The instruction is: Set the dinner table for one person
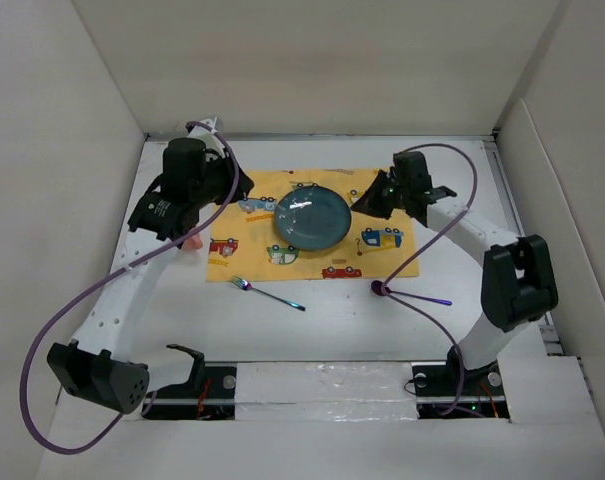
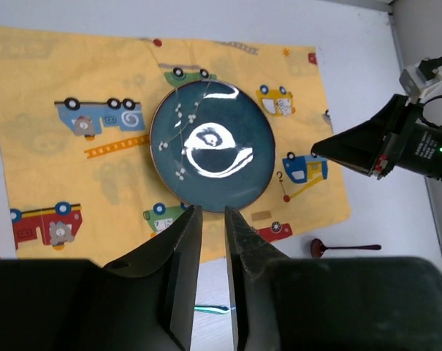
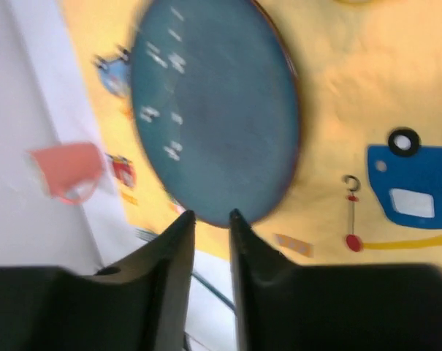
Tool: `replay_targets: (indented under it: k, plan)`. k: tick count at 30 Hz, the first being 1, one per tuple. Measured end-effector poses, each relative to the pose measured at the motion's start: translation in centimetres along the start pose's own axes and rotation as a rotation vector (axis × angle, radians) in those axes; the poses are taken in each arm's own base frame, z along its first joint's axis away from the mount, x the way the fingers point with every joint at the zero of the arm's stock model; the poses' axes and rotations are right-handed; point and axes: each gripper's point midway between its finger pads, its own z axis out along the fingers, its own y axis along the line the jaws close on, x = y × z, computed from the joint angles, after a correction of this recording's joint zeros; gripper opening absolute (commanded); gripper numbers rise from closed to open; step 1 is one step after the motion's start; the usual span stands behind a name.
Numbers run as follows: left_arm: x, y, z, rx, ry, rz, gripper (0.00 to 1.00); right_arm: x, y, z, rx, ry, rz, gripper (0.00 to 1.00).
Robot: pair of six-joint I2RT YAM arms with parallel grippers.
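A matte white tabletop (image 1: pixel 312 330) carries a yellow cloth (image 1: pixel 244 262) printed with small cartoon vehicles in blue, red, green and orange. On the cloth sits a glossy dark teal plate (image 1: pixel 312 218) with a thin brown rim and a sprig of small white blossoms at its 10 o'clock side. A pink cup (image 3: pixel 66 170) stands off the cloth. The fork (image 1: pixel 268 293) and spoon (image 1: pixel 410 294) shimmer iridescent purple-blue.

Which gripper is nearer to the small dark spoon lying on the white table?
Right. The right gripper hovers above the placemat's right end, beyond the small dark spoon; the left gripper is across the placemat.
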Motion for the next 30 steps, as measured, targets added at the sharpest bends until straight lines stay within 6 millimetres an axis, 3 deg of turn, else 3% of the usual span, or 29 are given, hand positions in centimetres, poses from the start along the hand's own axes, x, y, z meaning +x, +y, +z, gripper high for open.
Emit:
replay_targets:
  k: [2, 5, 8, 9, 11, 12, 14, 15, 16, 17, 18, 21, 24, 30]
  plan:
    - [-1.0, -0.7, -0.5, 0.019, -0.022, -0.003, 0.0, -1.4, 2.3, -1.9, -0.04, -0.05, -0.068, 0.0]
    - [-3.1, -1.9, -1.7, 0.049, -0.079, -0.001, 0.0, -1.7, 6.7, -4.1, -0.134, -0.087, -0.18, 0.0]
    - [-4.9, -2.7, -3.8, 0.06, -0.156, -0.028, 0.0, 2.0, 12.1, -4.0, -0.258, -0.058, -0.311, 0.0]
    - [-5.3, -2.8, -4.9, 0.061, -0.186, -0.041, 0.02, 4.0, 13.9, -3.5, -0.298, -0.029, -0.35, 0.07]
    - [-6.5, -3.2, -7.6, 0.068, -0.265, -0.076, 0.15, 8.3, 16.7, -2.1, -0.362, 0.038, -0.413, 0.15]
    - [-7.1, -3.4, -9.3, 0.074, -0.309, -0.098, 0.29, 10.3, 17.7, -1.2, -0.387, 0.067, -0.436, 0.26]
    - [-8.2, -3.9, -12.9, 0.102, -0.407, -0.135, 0.4, 14.1, 19.2, 0.7, -0.417, 0.122, -0.477, 0.38]
    - [-8.6, -4.2, -14.9, 0.125, -0.457, -0.153, 0.46, 15.6, 19.7, 1.8, -0.421, 0.138, -0.492, 0.5]
    - [-8.8, -4.5, -16.6, 0.143, -0.497, -0.168, 0.5, 15.6, 19.9, 2.1, -0.42, 0.123, -0.498, 0.59]
    - [-9.0, -4.6, -18.0, 0.159, -0.529, -0.183, 0.5, 18.0, 20.6, 3.7, -0.425, 0.158, -0.517, 0.59]
    - [-9.2, -4.9, -19.9, 0.18, -0.567, -0.192, 0.52, 19.0, 21.1, 4.6, -0.426, 0.162, -0.538, 0.66]
    - [-10.0, -5.6, -23.7, 0.218, -0.637, -0.196, 0.52, 20.9, 23.0, 7.6, -0.438, 0.152, -0.574, 0.74]
    - [-10.0, -5.7, -24.8, 0.215, -0.642, -0.195, 0.52, 22.2, 24.7, 10.5, -0.449, 0.138, -0.61, 0.76]
    - [-7.2, -4.6, -23.2, 0.16, -0.521, -0.188, 0.52, 24.9, 26.2, 16.0, -0.415, 0.123, -0.701, 0.79]
